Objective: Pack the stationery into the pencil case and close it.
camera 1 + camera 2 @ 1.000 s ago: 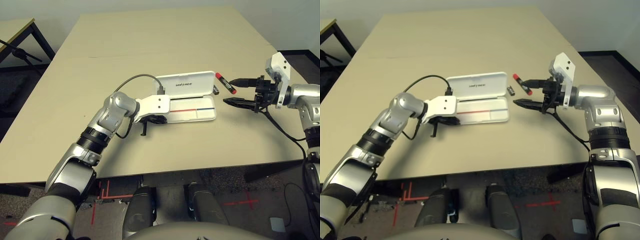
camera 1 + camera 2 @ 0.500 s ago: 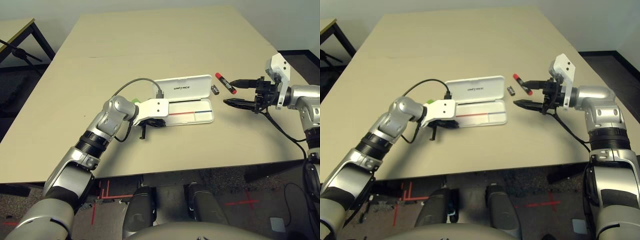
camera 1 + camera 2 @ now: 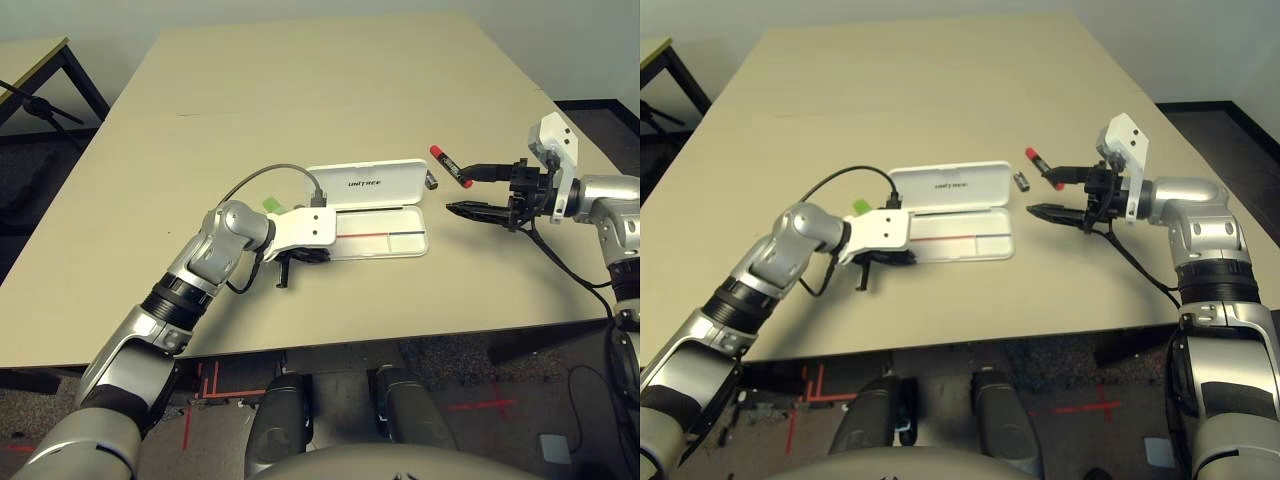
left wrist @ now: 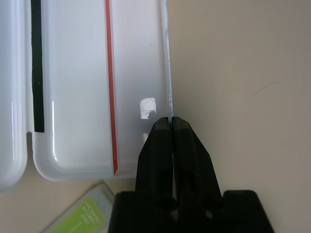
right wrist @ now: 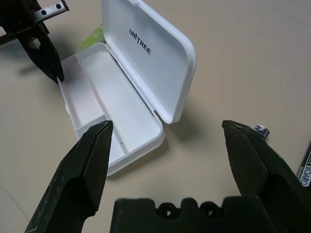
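Steadying advised: pencil case (image 3: 375,232) rim was pinched by left claw (image 4: 171,127) | right claw (image 3: 478,190) spread, empty | red marker (image 3: 451,166) grasped mid-barrel next.

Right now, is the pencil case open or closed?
Open and empty: the pencil case has its lid raised, showing the bare tray with its red and blue stripes.

Pencil case (image 4: 136,87) — white hard plastic, smooth and glossy, with a bright reflection on its tray floor. Table (image 3: 300,90) — matt beige laminate-like top, smooth. Light-green bar (image 4: 80,213) — translucent plastic. Left gripper (image 4: 171,127) and right gripper (image 5: 165,141) — black, faintly satin plastic-looking fingers. Forearms (image 3: 185,280) — brushed silver metal.
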Robot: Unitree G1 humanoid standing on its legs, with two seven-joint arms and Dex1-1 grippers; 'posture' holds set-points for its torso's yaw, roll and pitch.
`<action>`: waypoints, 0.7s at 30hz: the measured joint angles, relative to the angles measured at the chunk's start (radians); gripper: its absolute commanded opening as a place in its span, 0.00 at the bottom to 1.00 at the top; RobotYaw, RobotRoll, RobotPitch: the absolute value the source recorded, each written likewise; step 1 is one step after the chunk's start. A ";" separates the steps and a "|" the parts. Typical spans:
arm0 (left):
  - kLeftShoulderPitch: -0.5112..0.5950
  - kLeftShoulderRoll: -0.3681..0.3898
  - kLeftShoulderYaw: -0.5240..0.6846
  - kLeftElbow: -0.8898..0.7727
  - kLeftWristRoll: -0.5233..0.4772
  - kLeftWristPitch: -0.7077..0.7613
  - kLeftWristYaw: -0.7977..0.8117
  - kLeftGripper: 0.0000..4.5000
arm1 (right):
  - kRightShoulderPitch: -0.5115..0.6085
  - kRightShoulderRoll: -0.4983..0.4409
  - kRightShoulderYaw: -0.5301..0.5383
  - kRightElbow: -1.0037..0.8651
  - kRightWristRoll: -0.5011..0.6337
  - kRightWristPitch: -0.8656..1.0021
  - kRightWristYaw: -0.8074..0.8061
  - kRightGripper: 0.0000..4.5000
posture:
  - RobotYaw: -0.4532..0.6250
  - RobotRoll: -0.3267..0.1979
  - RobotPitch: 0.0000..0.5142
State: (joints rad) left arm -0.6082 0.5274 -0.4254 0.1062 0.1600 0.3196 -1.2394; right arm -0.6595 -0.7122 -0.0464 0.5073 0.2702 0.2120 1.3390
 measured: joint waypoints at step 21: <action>0.035 0.000 -0.024 -0.059 -0.054 0.065 -0.033 0.94 | 0.002 0.007 0.002 0.001 0.000 -0.003 0.001 1.00 | 0.43 0.62 0.20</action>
State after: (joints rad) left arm -0.5730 0.5272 -0.4490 0.0476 0.1058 0.3848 -1.2719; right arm -0.6576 -0.7052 -0.0447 0.5082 0.2700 0.2090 1.3397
